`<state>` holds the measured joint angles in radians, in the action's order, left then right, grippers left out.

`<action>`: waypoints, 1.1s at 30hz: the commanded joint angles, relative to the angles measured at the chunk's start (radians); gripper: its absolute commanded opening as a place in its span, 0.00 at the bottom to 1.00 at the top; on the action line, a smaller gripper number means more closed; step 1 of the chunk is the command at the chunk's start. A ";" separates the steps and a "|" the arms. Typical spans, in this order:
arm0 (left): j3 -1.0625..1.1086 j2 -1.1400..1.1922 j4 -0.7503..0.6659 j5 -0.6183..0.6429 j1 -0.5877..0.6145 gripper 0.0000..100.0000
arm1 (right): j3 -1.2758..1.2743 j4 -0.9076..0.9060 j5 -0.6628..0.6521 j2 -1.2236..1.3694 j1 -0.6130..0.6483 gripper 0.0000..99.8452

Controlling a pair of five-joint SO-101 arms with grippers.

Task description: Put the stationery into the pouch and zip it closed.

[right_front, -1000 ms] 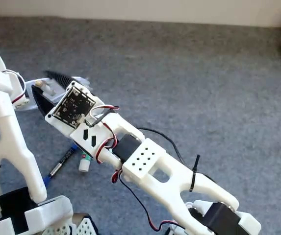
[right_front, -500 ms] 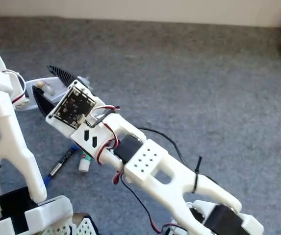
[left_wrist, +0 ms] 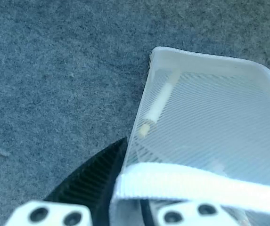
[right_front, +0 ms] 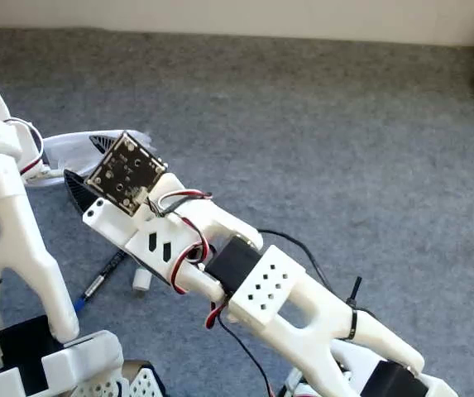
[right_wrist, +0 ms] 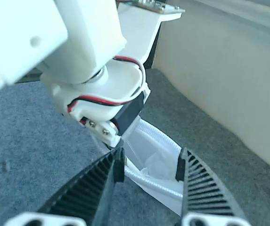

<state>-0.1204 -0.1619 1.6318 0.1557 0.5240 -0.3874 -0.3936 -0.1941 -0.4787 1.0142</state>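
Observation:
A white mesh pouch (left_wrist: 210, 122) lies on the grey carpet with a white pen-like stick (left_wrist: 157, 108) inside it. My left gripper (left_wrist: 125, 188) is shut on the pouch's white webbing edge, one black finger (left_wrist: 90, 181) showing beside it. In the right wrist view my right gripper (right_wrist: 149, 176) stands open, its two black ribbed fingers just short of the pouch (right_wrist: 153, 157), with nothing between them. From above, the pouch (right_front: 96, 145) shows at the far left, past the right arm's wrist. A black pen with a blue end (right_front: 102, 277) and a small white tube (right_front: 141, 279) lie on the carpet, outside the pouch.
The left arm's white body (right_front: 5, 223) stands close to the pouch and the loose items. The right arm (right_front: 261, 281) stretches diagonally across the near carpet. A pale wall (right_front: 303, 16) runs along the far edge, with bare carpet to the right.
The right arm has drawn back slightly toward the near side and its open gripper is still at the pouch's edge. More of the white pouch now shows beyond it. The left arm has kept still.

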 commanded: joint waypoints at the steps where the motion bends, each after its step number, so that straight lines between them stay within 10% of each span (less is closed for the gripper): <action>1: 0.001 0.004 -0.026 0.014 -0.005 0.01 | 0.143 -0.120 0.011 -0.048 0.007 0.17; 33: -0.005 0.004 -0.028 0.014 0.025 0.01 | 0.452 -0.657 0.362 -0.038 -0.390 0.17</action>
<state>-0.1204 -0.1619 1.6318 0.1557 0.5363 0.0284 -0.9950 0.1266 -0.4803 0.6582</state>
